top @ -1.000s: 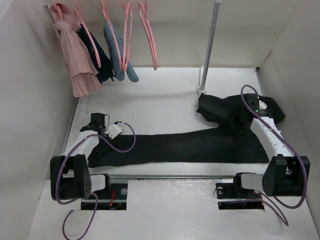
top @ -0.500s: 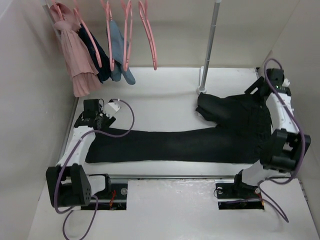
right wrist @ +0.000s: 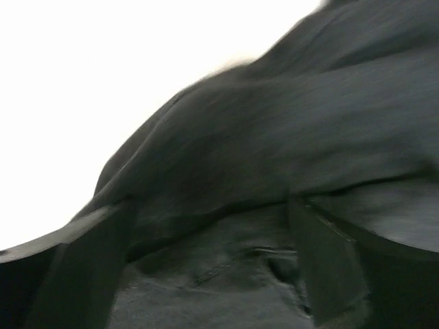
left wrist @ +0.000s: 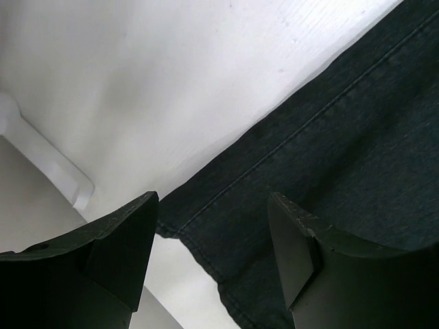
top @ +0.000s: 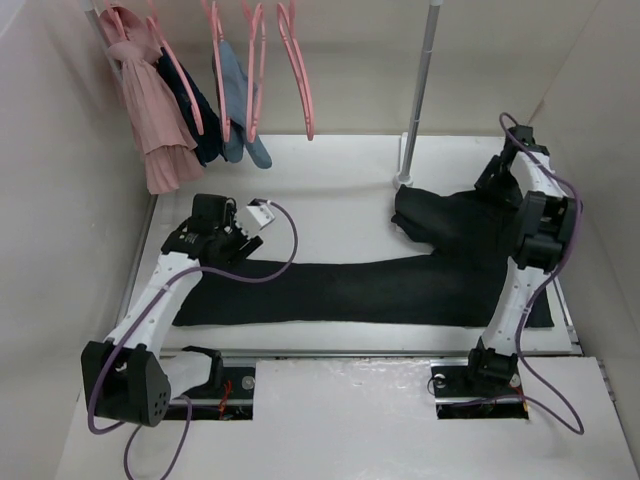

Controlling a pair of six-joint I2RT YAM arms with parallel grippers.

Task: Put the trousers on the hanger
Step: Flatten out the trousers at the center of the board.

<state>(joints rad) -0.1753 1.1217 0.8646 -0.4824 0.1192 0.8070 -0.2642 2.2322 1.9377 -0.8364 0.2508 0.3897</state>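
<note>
Trousers (top: pixel 380 290) lie flat on the white worktop (top: pixel 330 190) in the top view. One long leg runs left to right near the front edge, and the waist end is bunched in folds at the right, by the foot of the metal pole (top: pixel 420 90). Bare worktop stays open behind the leg up to the back wall; side walls close in at both ends. Fabric is black, matte, soft. Pink hanger (top: pixel 300 70), thin plastic w/ curved hook, hangs empty at the back, well apart from the trousers. Left end effector (top: pixel 205 232) is over the hem end, right end effector (top: pixel 497 180) over the bunched waist.

Left wrist view: fingers (left wrist: pixel 123 253) apart, nothing btwn them, above the stitched hem. Smooth bare worktop lies beside it, w/ a raised white rim (left wrist: pixel 41 157) at the corner.

Right wrist view: blurred. Fingers (right wrist: pixel 89 274) stand wide apart over rumpled dark folds; can't tell if they touch the cloth.
</note>
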